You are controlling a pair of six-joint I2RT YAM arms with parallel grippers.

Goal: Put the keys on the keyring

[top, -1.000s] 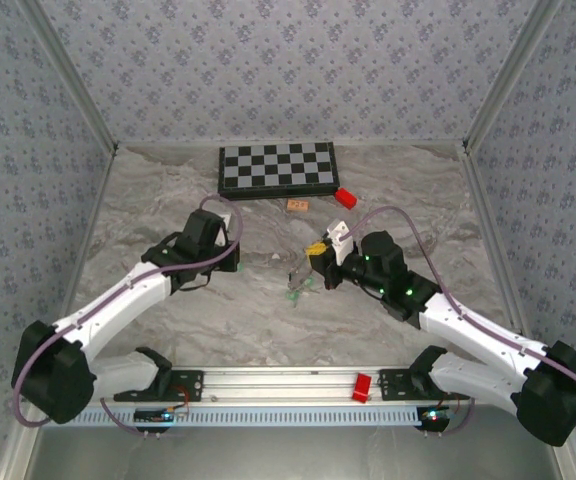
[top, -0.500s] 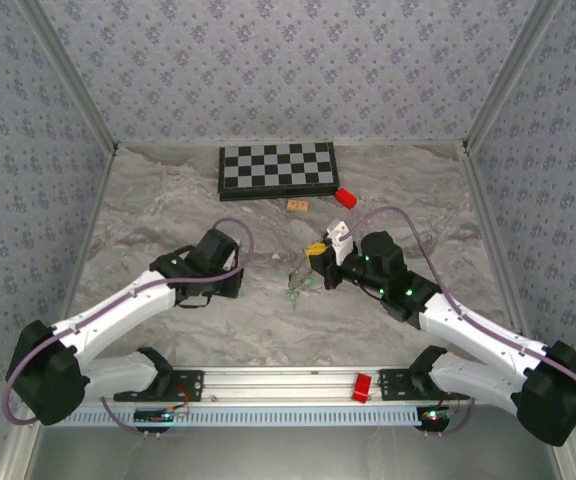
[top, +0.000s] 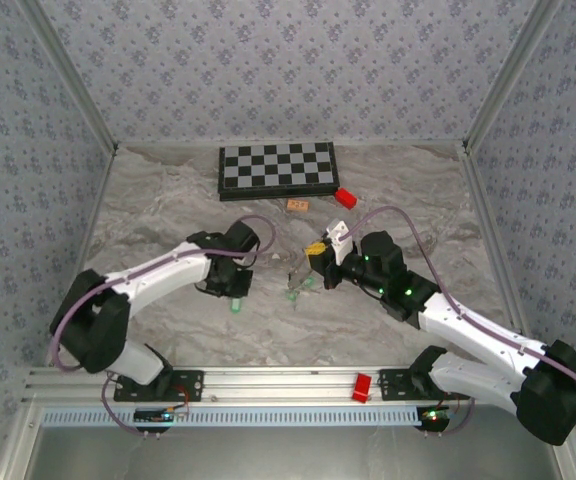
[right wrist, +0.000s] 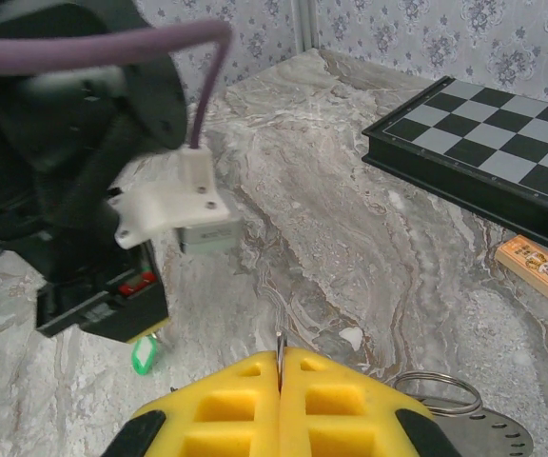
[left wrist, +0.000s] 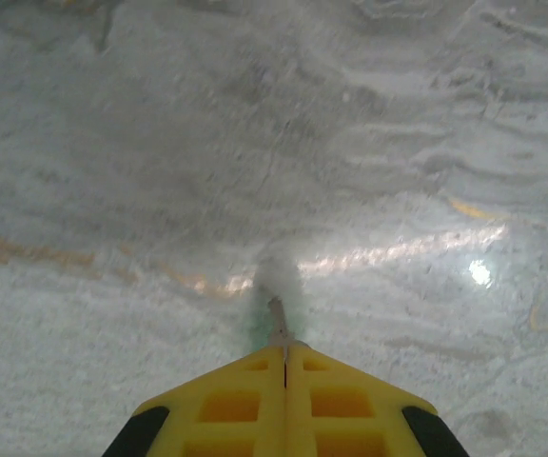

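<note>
My left gripper (top: 234, 294) is shut on a key (top: 235, 306). In the left wrist view the key's thin silvery shaft (left wrist: 279, 327) sticks out between the closed yellow fingertips. In the right wrist view its green head (right wrist: 143, 355) hangs just above the marble. My right gripper (top: 317, 254) is shut to the right of it, with a thin silvery wire (right wrist: 280, 347) edge-on between its fingertips. The keyring (right wrist: 436, 385) curves out as a grey wire loop beside the right finger. More green keys (top: 294, 292) dangle below that gripper. A short gap separates the two grippers.
A chessboard (top: 276, 168) lies at the back, with a small orange tile (top: 297, 205) and a red block (top: 346, 197) in front of it. Another red block (top: 362, 386) sits on the front rail. The side walls stand close on both sides.
My left arm has come down and moved slightly toward the front, and the green key now shows beneath its fingertips. The right arm has not moved.
</note>
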